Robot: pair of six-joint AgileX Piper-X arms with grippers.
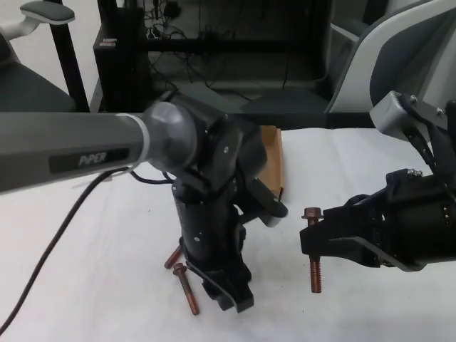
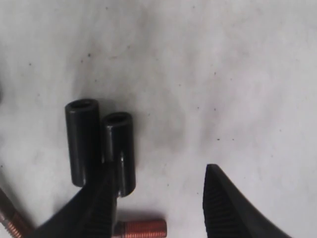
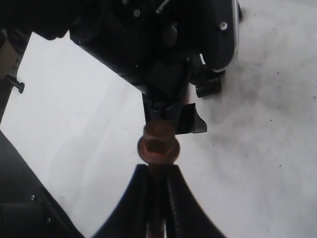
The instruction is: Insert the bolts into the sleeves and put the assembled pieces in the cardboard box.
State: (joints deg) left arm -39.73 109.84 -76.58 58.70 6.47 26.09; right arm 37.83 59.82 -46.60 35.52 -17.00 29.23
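Observation:
Two black sleeves [image 2: 81,141] [image 2: 120,151] lie side by side on the white table. My left gripper [image 2: 158,198] points down at them, open, with one finger [image 2: 94,208] over the near end of the sleeves. In the high view the left gripper [image 1: 231,292] stands close above the table. A copper bolt [image 1: 312,249] hangs upright, head up, with my right gripper [image 1: 313,239] shut on its shank, to the right of the left arm and above the table. The right wrist view has the bolt's head [image 3: 158,144] just beyond the right gripper [image 3: 157,173].
Loose copper bolts [image 1: 187,285] [image 1: 173,256] lie on the table left of the left gripper; one threaded end [image 2: 141,228] lies near the sleeves. The cardboard box [image 1: 273,160] stands behind the left arm. Dark furniture lines the bench's far side.

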